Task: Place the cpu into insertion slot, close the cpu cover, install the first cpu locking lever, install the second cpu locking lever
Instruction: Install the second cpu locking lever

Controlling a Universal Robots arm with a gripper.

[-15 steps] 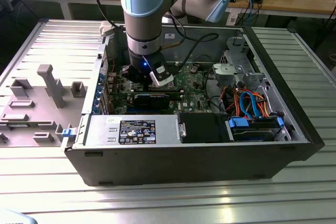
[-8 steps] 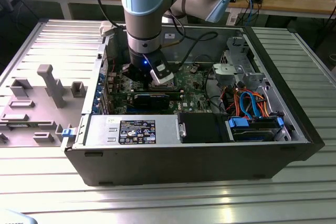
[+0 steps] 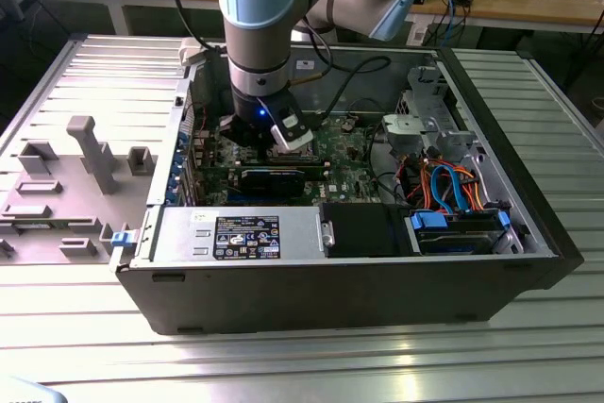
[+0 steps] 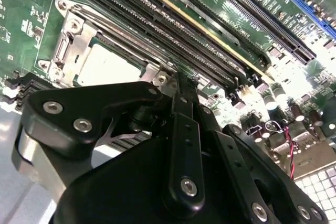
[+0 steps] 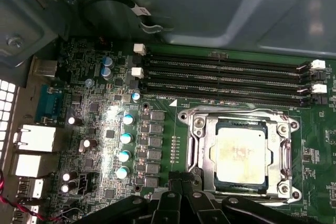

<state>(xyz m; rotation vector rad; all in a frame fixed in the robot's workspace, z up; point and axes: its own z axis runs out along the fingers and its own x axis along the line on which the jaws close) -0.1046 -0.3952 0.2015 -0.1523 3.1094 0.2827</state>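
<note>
From my remote station, I find the arm reaching down into an open desktop computer case (image 3: 528, 261) that lies on its side on a ribbed metal table (image 3: 302, 356). In the exterior view the gripper (image 3: 253, 137) sits low over the green motherboard (image 3: 354, 162), toward that view's left half of the case.

In both wrist views the cpu (image 5: 240, 153) (image 4: 107, 65) lies flat in the insertion slot (image 5: 197, 148) (image 4: 62, 51), its pale silvery face up. The cpu cover (image 5: 242, 120), a silvery frame with a square window, lies down over the socket, the chip showing through the window. I cannot tell from these views whether either locking lever is latched.

The gripper's black fingers (image 5: 181, 190) come together at their tips with no gap visible between them, and nothing is held. In the first wrist view the fingertips sit just beside the socket's edge, at the corner facing the row of capacitors (image 5: 126, 145). In the second wrist view the closed tip (image 4: 181, 85) sits between the socket and the long memory slots (image 4: 173, 30); whether it touches the board I cannot tell.

Four memory slots (image 5: 226, 77) run parallel just beyond the socket. Elsewhere in the case, a power supply (image 3: 236, 233) and bundled blue and orange cables (image 3: 448, 186) lie well apart from the gripper.
</note>
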